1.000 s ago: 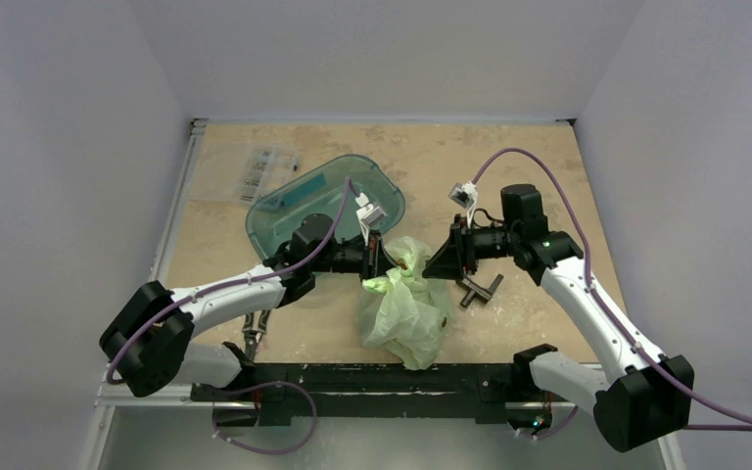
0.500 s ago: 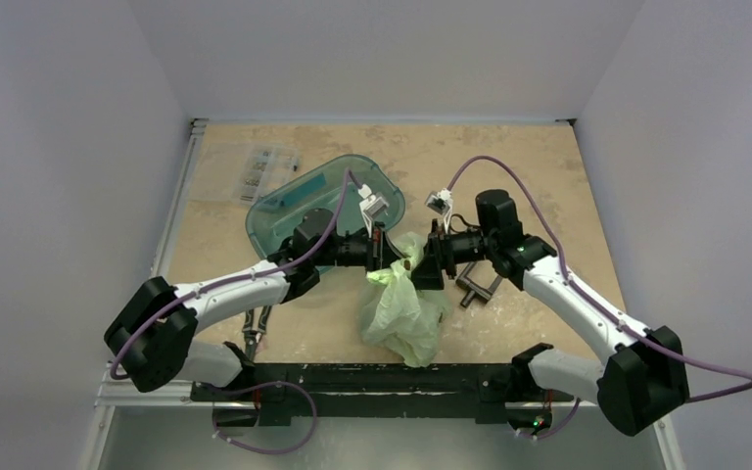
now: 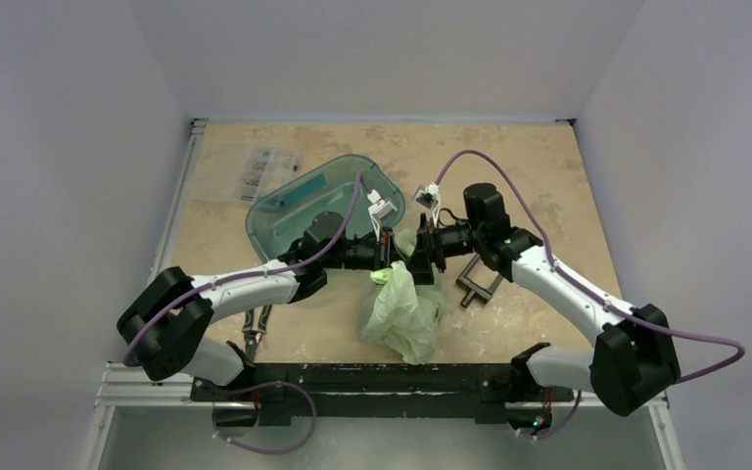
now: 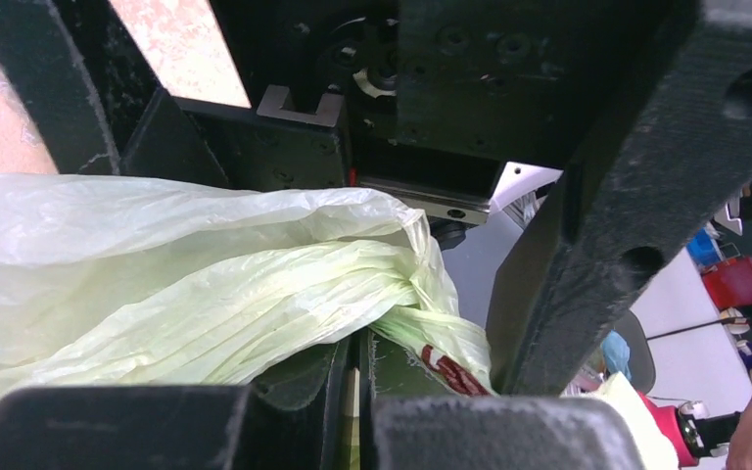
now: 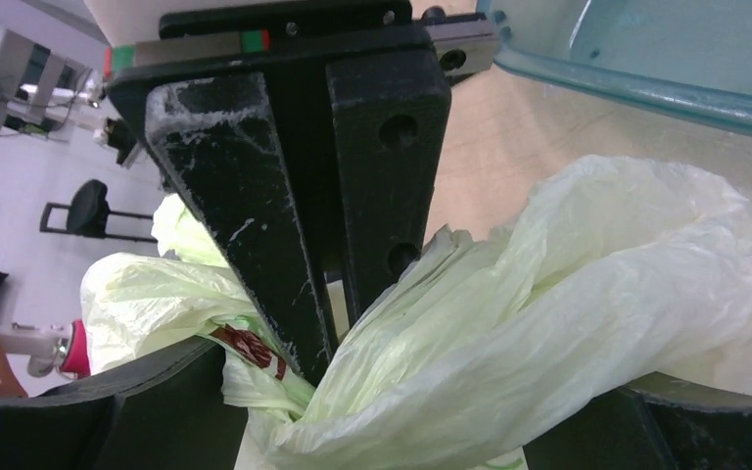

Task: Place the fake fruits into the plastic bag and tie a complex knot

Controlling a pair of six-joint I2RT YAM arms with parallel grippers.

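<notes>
The pale green plastic bag (image 3: 401, 315) sits on the table near the front, its top gathered into a twisted neck. My left gripper (image 3: 389, 262) is shut on a strand of that neck, beside red print (image 4: 447, 366). In the left wrist view its fingertips (image 4: 357, 357) are pressed together under the plastic. My right gripper (image 3: 414, 258) faces it from the right, nearly touching. Its fingers are spread wide, and the bag's bunched neck (image 5: 548, 313) lies between them. The left fingers (image 5: 299, 225) show in the right wrist view. The fake fruits are hidden.
A translucent teal tub (image 3: 294, 201) stands just behind the left arm, and its rim shows in the right wrist view (image 5: 646, 88). A clear packet (image 3: 255, 171) lies at the back left. A black clamp (image 3: 478, 282) lies right of the bag. A small tool (image 3: 255, 328) lies near the left base.
My right gripper has moved left, from the right edge of the bag's top to over its neck, against the left gripper. The left gripper shifted slightly right, and the bag's top has drawn narrower.
</notes>
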